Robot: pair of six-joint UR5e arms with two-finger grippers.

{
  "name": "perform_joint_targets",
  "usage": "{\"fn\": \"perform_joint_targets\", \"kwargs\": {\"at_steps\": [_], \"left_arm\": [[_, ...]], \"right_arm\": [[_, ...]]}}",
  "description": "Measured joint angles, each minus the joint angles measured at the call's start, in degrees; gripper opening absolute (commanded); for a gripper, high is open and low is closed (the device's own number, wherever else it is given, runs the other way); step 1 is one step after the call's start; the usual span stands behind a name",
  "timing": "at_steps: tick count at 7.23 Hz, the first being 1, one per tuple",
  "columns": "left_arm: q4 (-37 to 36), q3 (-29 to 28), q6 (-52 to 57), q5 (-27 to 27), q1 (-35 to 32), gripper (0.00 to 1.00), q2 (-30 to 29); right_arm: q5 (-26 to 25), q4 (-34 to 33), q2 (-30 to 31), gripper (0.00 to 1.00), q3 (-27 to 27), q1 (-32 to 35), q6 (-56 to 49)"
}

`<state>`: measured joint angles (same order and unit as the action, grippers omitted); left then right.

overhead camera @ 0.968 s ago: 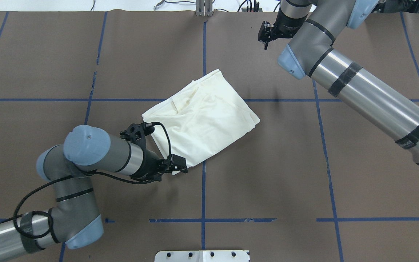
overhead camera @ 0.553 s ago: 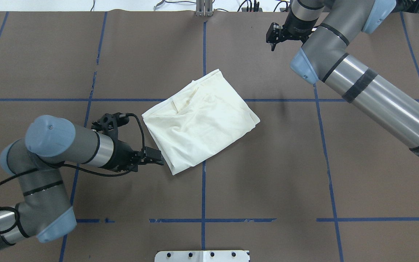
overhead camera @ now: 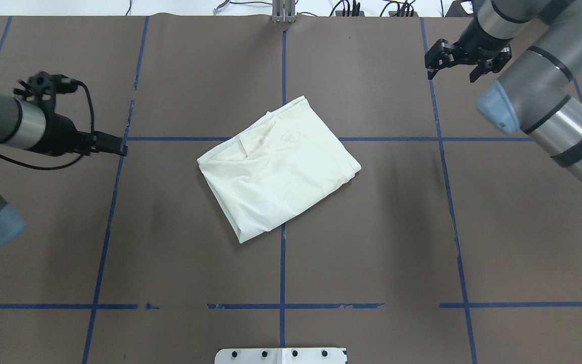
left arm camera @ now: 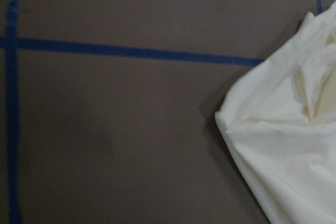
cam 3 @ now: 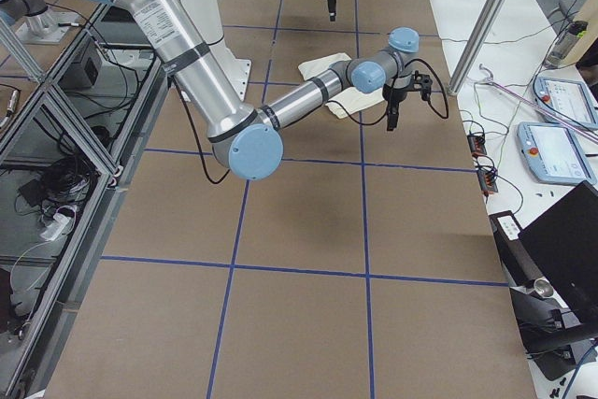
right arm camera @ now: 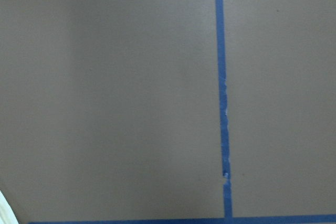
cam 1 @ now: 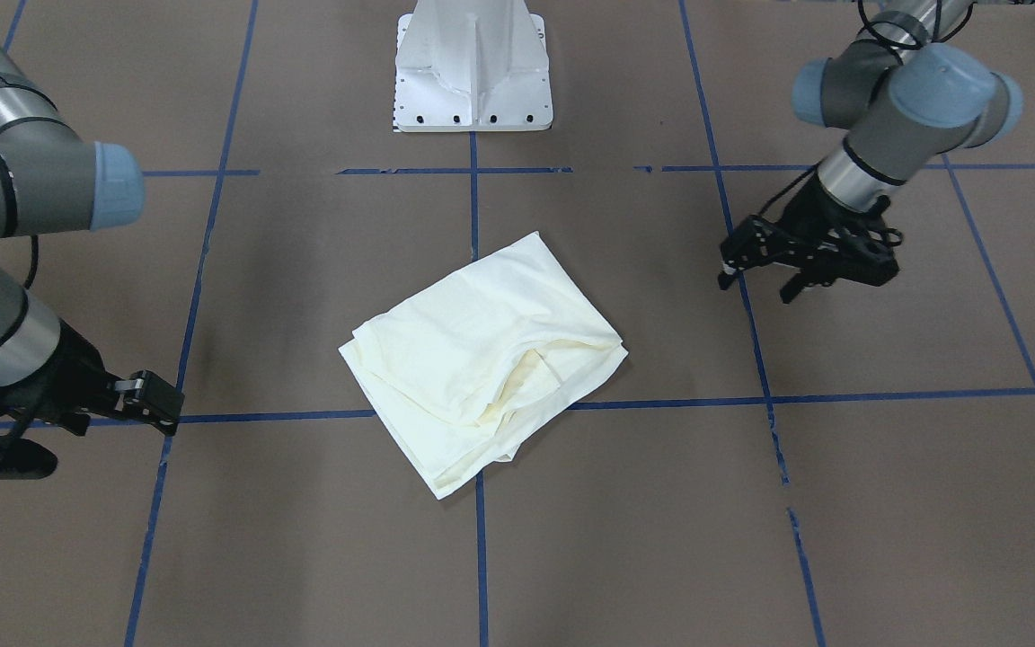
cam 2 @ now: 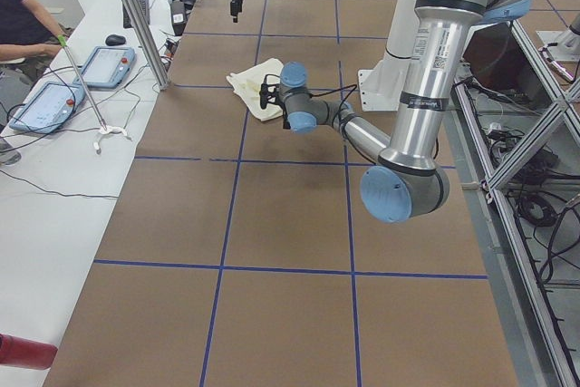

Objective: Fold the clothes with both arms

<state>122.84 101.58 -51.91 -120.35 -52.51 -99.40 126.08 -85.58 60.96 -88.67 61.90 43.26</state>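
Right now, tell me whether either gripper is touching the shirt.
No, the left gripper and the right gripper both hang well apart from the shirt, with bare table between.

No lettering, label or number can be read anywhere.

Matt cloth shirt [overhead camera: 278, 167]; table [overhead camera: 372, 227] perhaps paper-covered.

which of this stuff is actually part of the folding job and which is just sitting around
Job: folded cream fabric shirt; left black two-finger gripper, open, apart from it; right black two-finger gripper, open, apart too.
Lying about: white metal pedestal base; blue-edged flat control tablets on the white side bench; brown blue-taped table cover.
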Motion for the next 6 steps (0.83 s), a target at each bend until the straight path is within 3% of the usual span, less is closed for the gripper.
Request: {"fn": "perform_joint_targets", "kwargs": {"at_steps": [2, 6], "left_arm": [[-8.2, -2.4, 20.7, 0.0, -11.8, 1.0, 0.5], [-11.9, -13.0, 51.1, -1.8, -29.6, 1.0, 0.9]], "right_arm": [[2.9, 0.0, 9.7, 1.0, -3.7, 6.5, -13.0], [4.4, -2.0, 23.8, 1.0, -4.0, 19.7, -41.1]]}}
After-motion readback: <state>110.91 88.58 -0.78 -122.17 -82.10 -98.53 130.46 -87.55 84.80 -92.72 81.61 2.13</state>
